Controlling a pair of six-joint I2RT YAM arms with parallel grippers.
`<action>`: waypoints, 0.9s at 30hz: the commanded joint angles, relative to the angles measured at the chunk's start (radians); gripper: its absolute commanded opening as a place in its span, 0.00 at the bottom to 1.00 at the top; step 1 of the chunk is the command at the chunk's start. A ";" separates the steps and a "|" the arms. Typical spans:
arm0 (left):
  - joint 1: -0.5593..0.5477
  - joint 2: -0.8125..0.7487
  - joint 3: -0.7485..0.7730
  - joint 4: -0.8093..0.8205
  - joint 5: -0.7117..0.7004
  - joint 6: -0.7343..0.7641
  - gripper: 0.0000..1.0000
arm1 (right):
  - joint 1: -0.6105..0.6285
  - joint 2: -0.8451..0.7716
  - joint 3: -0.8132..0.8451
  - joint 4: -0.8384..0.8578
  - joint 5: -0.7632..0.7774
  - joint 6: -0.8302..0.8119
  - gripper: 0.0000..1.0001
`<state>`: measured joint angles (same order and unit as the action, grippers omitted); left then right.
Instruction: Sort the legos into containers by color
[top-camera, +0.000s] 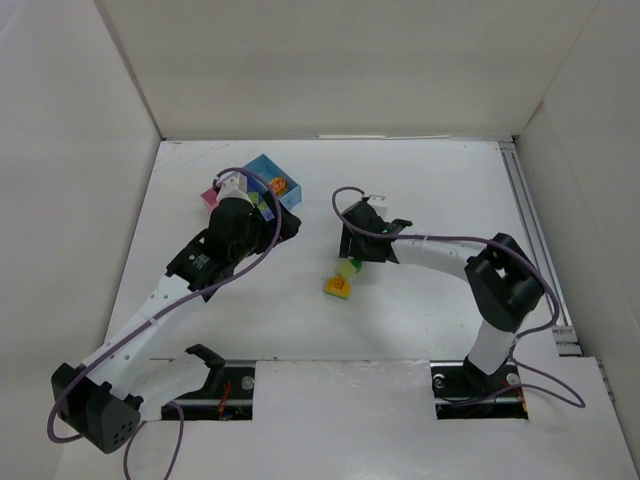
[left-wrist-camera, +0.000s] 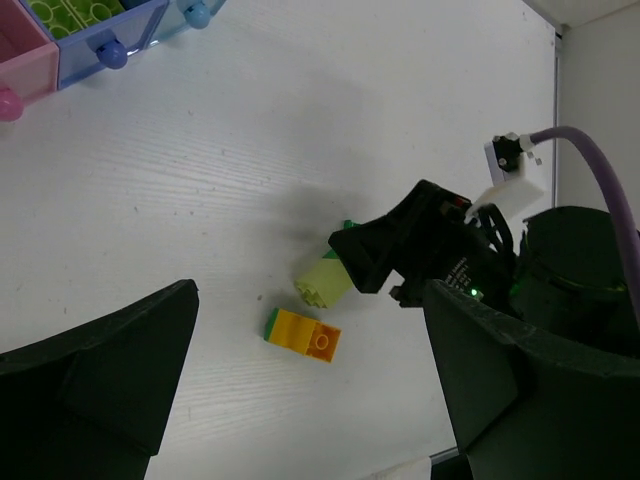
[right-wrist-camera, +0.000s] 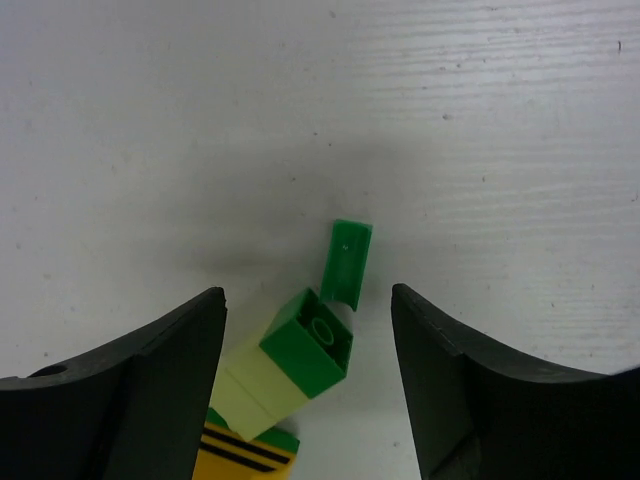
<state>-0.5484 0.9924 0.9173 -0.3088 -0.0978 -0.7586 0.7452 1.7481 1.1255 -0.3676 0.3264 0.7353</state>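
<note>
My right claw (right-wrist-camera: 308, 292) is spread wide and hangs over a small group of legos in the middle of the white surface (right-wrist-camera: 480, 120). In its wrist view the fingers (right-wrist-camera: 120, 400) stand at both sides of the group, and I see a gap between them and the bricks. A dark green brick (right-wrist-camera: 310, 342) sits on the end of a pale lime brick (right-wrist-camera: 255, 385), and the two lie tilted. A thin green piece (right-wrist-camera: 346, 262) is just beside the dark green brick. An orange brick (right-wrist-camera: 240, 458) lies near the other end, at the edge of the view.

My left claw (left-wrist-camera: 310, 303) is also spread, and it pinches nothing. It is near the containers (top-camera: 270, 180) at the far left, well apart from the group. In its wrist view one blue compartment (left-wrist-camera: 110, 40) holds lime bricks (left-wrist-camera: 70, 12), and a pink compartment (left-wrist-camera: 25, 65) is joined beside it.
</note>
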 joint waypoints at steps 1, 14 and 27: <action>-0.002 -0.052 -0.017 -0.022 0.009 -0.022 0.94 | 0.002 0.028 0.059 -0.027 0.054 0.020 0.71; -0.002 -0.106 -0.051 -0.013 0.020 -0.050 0.94 | 0.002 0.122 0.091 -0.028 0.074 0.016 0.57; -0.002 -0.115 -0.060 -0.013 0.020 -0.050 0.94 | 0.002 0.120 0.082 -0.010 0.095 -0.040 0.29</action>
<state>-0.5484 0.8879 0.8589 -0.3412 -0.0818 -0.8028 0.7448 1.8652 1.1858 -0.3851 0.3904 0.7292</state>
